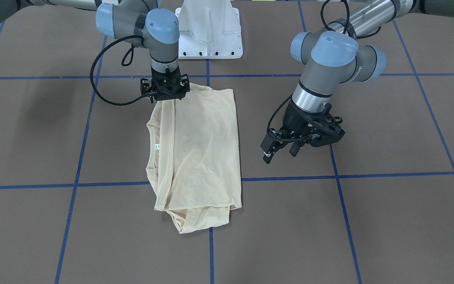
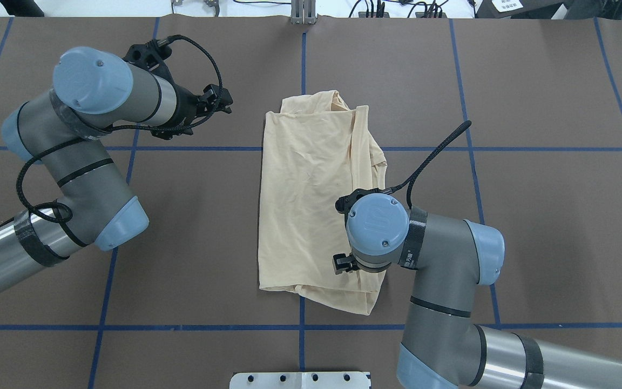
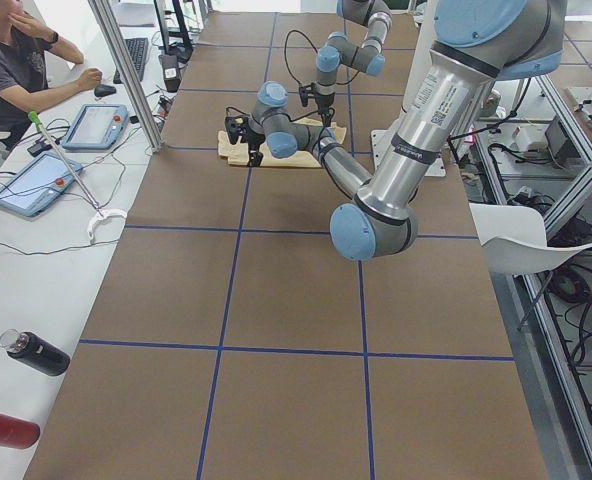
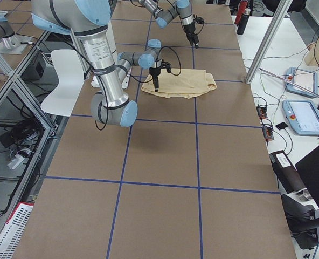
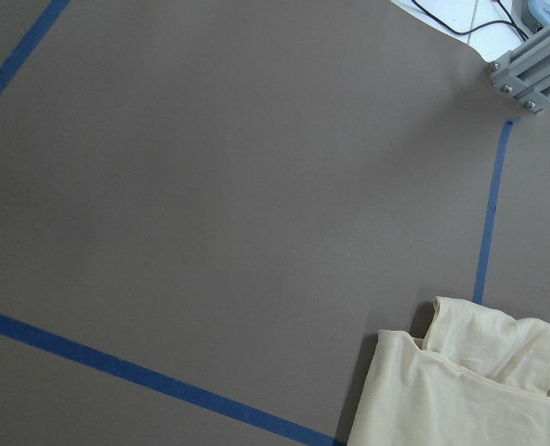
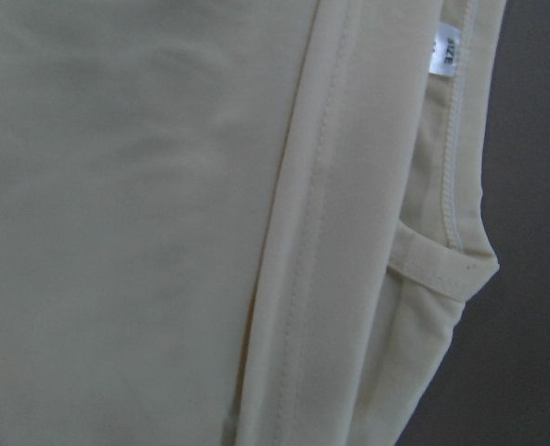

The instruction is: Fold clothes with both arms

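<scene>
A brown table [image 1: 388,221], ruled by blue tape lines [image 1: 290,178], is shown with the folded cream shirt [image 1: 203,150] laid flat at its middle, across two crossing lines. The left arm [image 1: 329,67] and right arm [image 1: 156,31] are cut off by the frame edges. No print is exposed on the shirt, and a tucked-under layer protrudes at its end away from the robot. The left gripper [image 1: 281,153] hangs beside the shirt's long edge, apart from it, with its fingers spread and nothing between them. The right gripper [image 1: 167,94] is set at the shirt's corner nearest the robot. It is open. The neck label [image 6: 442,54] is blurred, and only "SIZE" is legible. Past the shirt's far end, a white bench [image 3: 36,260] carries tablets [image 3: 96,125], and a seated person [image 3: 16,60] is partly cropped.
</scene>
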Controlling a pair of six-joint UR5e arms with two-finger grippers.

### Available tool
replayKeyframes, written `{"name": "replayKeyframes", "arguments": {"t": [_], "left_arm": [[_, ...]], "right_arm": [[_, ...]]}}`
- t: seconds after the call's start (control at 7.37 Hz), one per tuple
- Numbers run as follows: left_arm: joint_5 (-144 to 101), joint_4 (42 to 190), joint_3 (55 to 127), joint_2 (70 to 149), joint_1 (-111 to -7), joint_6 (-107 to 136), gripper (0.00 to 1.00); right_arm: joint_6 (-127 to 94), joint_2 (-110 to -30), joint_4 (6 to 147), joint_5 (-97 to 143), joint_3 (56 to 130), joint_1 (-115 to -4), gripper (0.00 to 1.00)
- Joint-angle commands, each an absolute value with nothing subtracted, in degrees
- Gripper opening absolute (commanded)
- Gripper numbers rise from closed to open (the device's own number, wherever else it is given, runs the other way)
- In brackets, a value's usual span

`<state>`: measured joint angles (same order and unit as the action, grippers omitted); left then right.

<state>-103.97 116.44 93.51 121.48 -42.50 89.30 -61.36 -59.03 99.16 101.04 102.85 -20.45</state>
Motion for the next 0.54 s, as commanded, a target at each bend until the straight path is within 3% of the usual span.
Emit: {"name": "replayKeyframes", "arguments": {"t": [0.0, 0.41], "left_arm": [[-103.97, 116.46, 93.52, 121.64, -42.28, 89.38, 1.00], [-103.97, 116.63, 93.52, 121.55, -42.28, 89.30, 1.00]], "right_arm": [[-61.35, -58.97, 99.14, 101.07, 101.61, -20.13, 1.00], [-61.35, -59.24, 99.23, 101.42, 101.60, -20.04, 1.00]]}}
